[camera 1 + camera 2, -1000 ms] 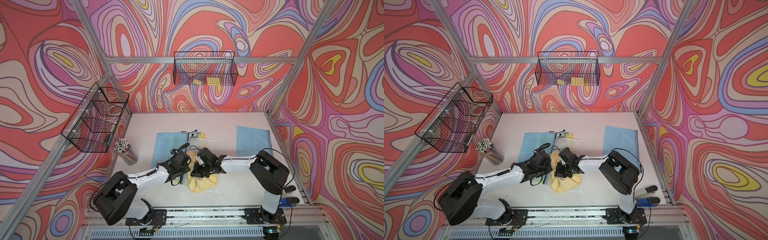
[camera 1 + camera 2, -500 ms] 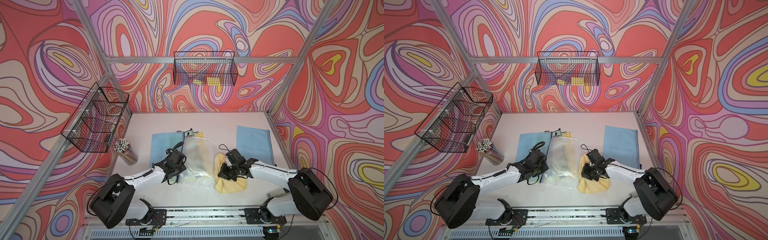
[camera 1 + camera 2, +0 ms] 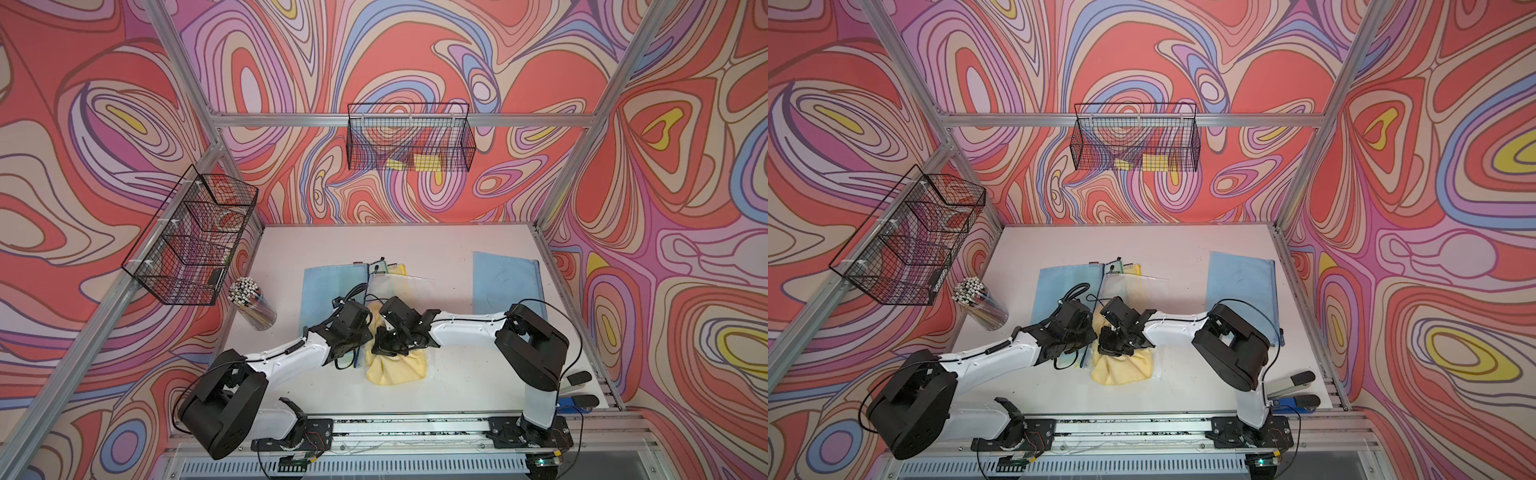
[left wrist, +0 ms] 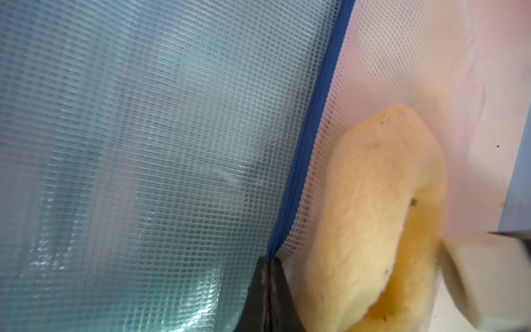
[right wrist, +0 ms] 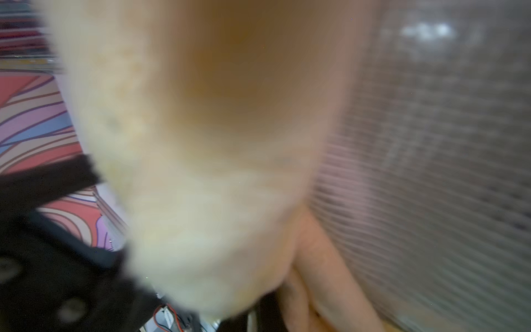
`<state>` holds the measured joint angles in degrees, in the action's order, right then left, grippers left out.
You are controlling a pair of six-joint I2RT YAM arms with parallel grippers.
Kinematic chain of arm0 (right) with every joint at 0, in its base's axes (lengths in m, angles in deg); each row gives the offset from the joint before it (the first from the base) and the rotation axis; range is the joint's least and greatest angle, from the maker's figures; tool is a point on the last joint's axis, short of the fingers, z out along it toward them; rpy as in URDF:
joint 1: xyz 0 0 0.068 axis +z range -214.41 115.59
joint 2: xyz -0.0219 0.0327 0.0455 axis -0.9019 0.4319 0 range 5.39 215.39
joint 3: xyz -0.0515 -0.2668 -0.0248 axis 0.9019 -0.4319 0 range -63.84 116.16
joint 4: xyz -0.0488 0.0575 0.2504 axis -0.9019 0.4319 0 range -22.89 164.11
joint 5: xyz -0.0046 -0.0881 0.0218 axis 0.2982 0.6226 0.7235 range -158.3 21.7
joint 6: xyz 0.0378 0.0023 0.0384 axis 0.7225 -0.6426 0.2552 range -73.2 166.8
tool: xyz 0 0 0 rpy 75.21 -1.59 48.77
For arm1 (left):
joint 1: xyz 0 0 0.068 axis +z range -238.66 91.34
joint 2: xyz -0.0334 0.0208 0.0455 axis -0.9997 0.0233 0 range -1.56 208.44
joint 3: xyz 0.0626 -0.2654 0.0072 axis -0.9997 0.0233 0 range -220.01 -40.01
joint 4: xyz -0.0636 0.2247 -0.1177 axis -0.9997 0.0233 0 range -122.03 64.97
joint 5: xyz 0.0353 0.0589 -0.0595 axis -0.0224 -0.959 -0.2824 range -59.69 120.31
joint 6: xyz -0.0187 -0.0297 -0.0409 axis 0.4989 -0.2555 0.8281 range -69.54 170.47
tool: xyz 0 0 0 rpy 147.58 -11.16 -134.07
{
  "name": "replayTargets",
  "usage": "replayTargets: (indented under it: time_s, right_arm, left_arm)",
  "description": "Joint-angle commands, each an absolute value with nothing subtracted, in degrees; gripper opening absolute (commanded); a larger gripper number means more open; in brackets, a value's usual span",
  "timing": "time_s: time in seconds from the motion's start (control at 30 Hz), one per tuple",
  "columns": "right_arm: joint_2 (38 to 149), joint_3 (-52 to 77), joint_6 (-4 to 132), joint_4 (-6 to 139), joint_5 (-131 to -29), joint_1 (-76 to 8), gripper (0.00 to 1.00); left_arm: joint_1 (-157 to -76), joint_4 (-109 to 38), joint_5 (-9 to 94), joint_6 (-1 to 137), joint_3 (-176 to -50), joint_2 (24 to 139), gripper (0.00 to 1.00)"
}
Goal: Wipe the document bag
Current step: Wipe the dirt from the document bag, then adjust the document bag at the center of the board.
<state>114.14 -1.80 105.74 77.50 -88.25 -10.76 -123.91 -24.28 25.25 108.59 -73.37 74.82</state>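
**Yellow cloth pressed on the clear document bag at mid-table**

The document bag, a clear mesh pouch, is seen lying flat near the middle of the table in both top views. Its left edge is laid over a blue bag, whose blue zipper seam is seen beside it in the left wrist view.

A yellow cloth is spread over the near end of the document bag. It is bunched up under the right gripper, whose jaws are closed on a fold of it. In the right wrist view the cloth is shown blurred and filling most of the frame, with the bag's mesh beside it.

The left gripper is seen with its two black tips pressed together, set at the seam where the blue bag meets the clear mesh. Whether an edge is caught between the tips cannot be told. The cloth is found just beside those tips.

A second blue bag is laid well apart on the right side of the table, and a pencil cup is placed at the left edge.
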Motion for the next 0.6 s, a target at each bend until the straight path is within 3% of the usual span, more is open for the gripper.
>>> replayTargets:
  time_s: [0.0,0.3,0.43,0.57]
  right_arm:
    - [111.49,-11.10,109.33,75.71,-88.31,-12.40,0.00]
    - [85.27,-34.64,109.18,85.80,-83.16,-24.87,0.00]
    - [73.52,-35.24,106.39,96.07,-80.70,-30.66,0.00]
    - [70.15,-30.51,104.02,102.23,-77.77,-32.15,0.00]
  left_arm:
    - [-123.56,-22.03,22.51,108.05,-74.46,73.09,0.00]
    - [-121.87,-17.92,21.02,106.81,-73.40,68.59,0.00]
    - [-120.51,-13.14,20.78,105.36,-74.03,63.57,0.00]
    - [-119.87,-3.85,18.15,102.16,-78.69,54.86,0.00]
